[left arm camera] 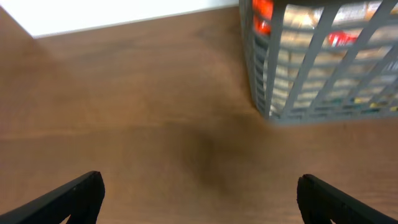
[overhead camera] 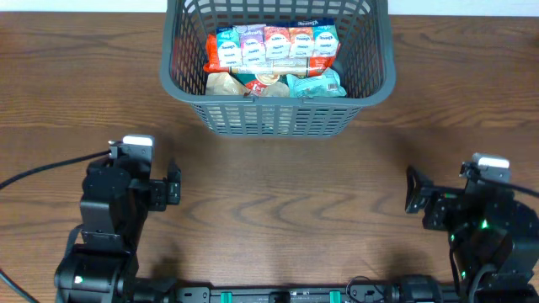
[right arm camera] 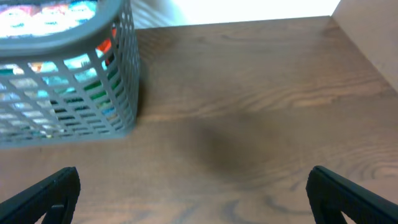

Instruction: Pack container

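Observation:
The container (overhead camera: 278, 118), a large dark grey basket with lattice sides, stands at the far middle of the wooden table and holds several food packets (overhead camera: 271, 46). It also shows in the left wrist view (left arm camera: 267, 106) at the upper right and in the right wrist view (right arm camera: 127, 93) at the upper left. My left gripper (left arm camera: 199, 190) is open and empty, high over bare table near the front left (overhead camera: 173, 185). My right gripper (right arm camera: 193, 186) is open and empty near the front right (overhead camera: 413, 192). Both are well short of the basket.
A row of colourful packets stands along the basket's far side, with teal (overhead camera: 316, 84) and beige (overhead camera: 223, 84) packets lying in front of them. A white wall edge (left arm camera: 124, 12) shows beyond the table's far edge.

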Controlling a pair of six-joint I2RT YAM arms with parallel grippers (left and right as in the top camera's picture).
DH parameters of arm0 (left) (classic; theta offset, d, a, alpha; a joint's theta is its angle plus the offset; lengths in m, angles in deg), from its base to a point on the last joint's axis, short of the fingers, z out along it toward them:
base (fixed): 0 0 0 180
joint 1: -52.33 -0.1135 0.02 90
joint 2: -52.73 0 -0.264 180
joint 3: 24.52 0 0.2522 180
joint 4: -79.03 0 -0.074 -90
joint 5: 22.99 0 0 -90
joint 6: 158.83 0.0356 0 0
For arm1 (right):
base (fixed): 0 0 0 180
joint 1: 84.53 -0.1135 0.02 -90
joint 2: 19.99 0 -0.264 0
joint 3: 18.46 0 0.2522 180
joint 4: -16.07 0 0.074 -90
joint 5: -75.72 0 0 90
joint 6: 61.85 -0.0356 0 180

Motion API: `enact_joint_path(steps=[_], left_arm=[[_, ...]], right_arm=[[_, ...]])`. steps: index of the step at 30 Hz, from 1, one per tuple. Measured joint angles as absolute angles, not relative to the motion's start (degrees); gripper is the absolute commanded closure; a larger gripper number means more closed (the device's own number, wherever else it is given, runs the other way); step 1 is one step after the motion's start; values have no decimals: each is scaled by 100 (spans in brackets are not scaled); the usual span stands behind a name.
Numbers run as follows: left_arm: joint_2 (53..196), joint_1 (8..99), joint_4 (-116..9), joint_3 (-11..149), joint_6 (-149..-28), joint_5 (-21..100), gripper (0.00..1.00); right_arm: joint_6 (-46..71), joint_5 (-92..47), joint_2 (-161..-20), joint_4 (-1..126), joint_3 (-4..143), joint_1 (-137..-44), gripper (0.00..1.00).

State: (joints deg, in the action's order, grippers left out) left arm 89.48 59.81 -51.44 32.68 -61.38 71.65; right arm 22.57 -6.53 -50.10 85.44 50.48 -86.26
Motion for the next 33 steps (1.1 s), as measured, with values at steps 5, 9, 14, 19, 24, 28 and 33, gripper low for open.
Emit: enact_joint_path(steps=[5, 9, 14, 19, 24, 28, 33], left_arm=[[8970, 5981, -5149, 3185, -6222, 7281, 2], [8981, 5981, -5140, 3185, -6267, 7327, 1], [9010, 5981, -5133, 3185, -6274, 7342, 1], [9012, 5981, -5131, 3185, -6285, 7344, 1], [9012, 5981, -5131, 3185, -6285, 7344, 2], [9012, 5981, -5129, 3185, -6285, 7342, 2], [9012, 5981, -5129, 3185, -6285, 7342, 2]], right_arm=[[2272, -653, -4933, 9130, 4991, -8626, 1], [2272, -653, -4933, 9635, 4987, -8626, 1], [2274, -653, -4933, 10044, 4985, -8626, 1], [2274, -653, -4933, 10046, 4987, -8626, 1], [2274, -653, -4933, 10046, 4985, -8626, 1], [2274, -653, -4933, 10048, 4987, -8626, 1], [2274, -653, -4868, 10046, 4985, -8629, 1]])
